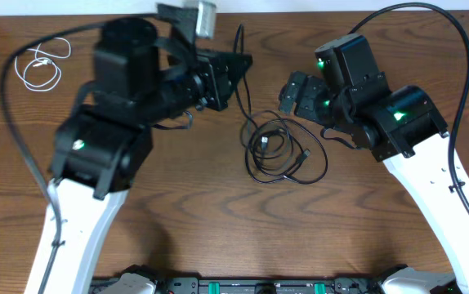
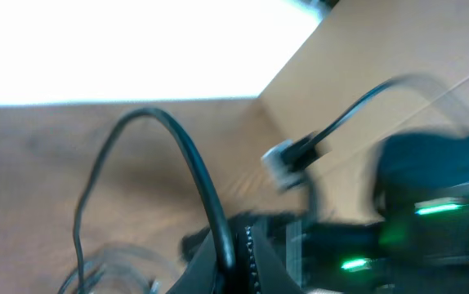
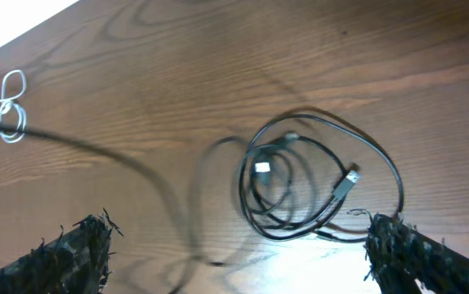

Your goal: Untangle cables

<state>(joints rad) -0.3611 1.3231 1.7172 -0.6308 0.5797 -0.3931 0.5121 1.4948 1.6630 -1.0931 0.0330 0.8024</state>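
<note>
A tangled coil of black cables (image 1: 282, 153) lies mid-table, its silver plug (image 3: 350, 177) showing in the right wrist view. One black strand (image 1: 240, 49) rises from the coil toward the back edge and passes through my left gripper (image 1: 236, 67). In the left wrist view this gripper (image 2: 238, 253) is shut on the black cable (image 2: 194, 163), which arches up out of the jaws. My right gripper (image 1: 294, 94) hovers just right of the coil's top, its fingers (image 3: 79, 253) spread wide with nothing between them. The short white cable (image 1: 42, 65) lies coiled at the far left.
A blurred plug end (image 2: 288, 163) on a dark lead hangs in front of the left wrist camera, with the right arm (image 2: 431, 212) behind it. Thick black arm wires (image 1: 431, 16) loop over the table's back right and left. A cardboard wall stands behind.
</note>
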